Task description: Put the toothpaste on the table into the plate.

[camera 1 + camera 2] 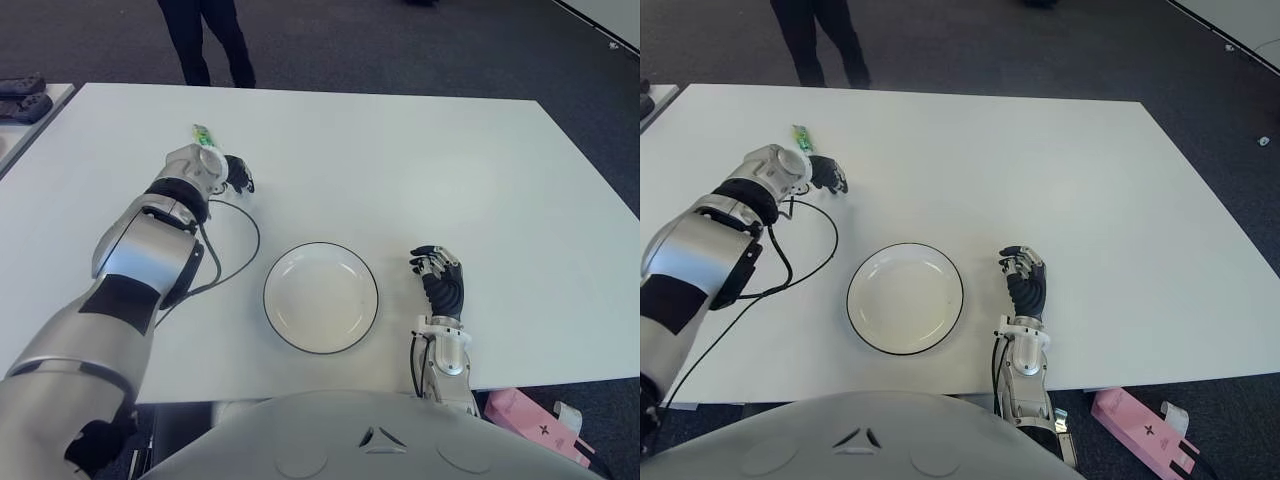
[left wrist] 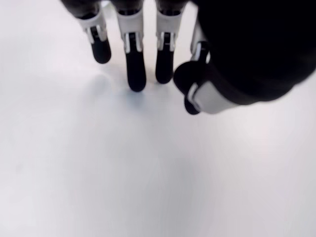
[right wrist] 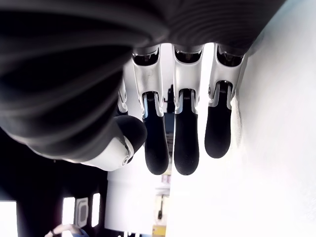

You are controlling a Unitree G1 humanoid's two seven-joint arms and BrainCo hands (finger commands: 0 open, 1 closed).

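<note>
Task not yet started: the plate [image 1: 321, 297], near the table's [image 1: 480, 170] front edge, holds nothing. The toothpaste [image 1: 203, 135] lies toward the far left corner. The left hand [image 1: 232, 172], fingers apart and holding nothing, hovers just beside it. The right hand [image 1: 440, 278], fingers relaxed, shows right of the plate.

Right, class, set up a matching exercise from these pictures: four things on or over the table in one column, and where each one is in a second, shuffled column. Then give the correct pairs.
Column one:
1. toothpaste
2. plate
3. left hand
4. right hand

Column two:
A. near the table's front edge, empty
B. just right of the plate, holding nothing
C. far left of the table, beyond the left wrist
D. over bare table, beside the toothpaste, fingers open

Pairs: 1-C, 2-A, 3-D, 4-B
</note>
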